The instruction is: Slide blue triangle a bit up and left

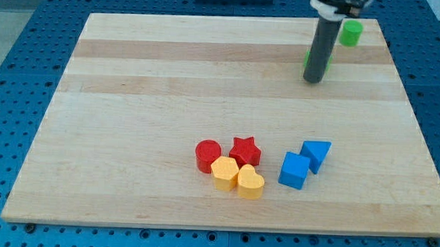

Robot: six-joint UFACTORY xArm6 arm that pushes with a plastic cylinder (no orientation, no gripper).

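The blue triangle [316,154] lies on the wooden board at the lower right of the middle, touching a blue cube [294,171] at its lower left. My tip [313,80] is far above them toward the view's top right, at the end of the dark rod. It stands well apart from the blue triangle. A green block [330,59] is partly hidden behind the rod.
A red cylinder [207,155], a red star [244,151], a yellow hexagon [224,173] and a yellow heart [251,183] cluster left of the blue blocks. Another green block [350,32] sits near the board's top right corner. The board's edge [223,228] runs along the bottom.
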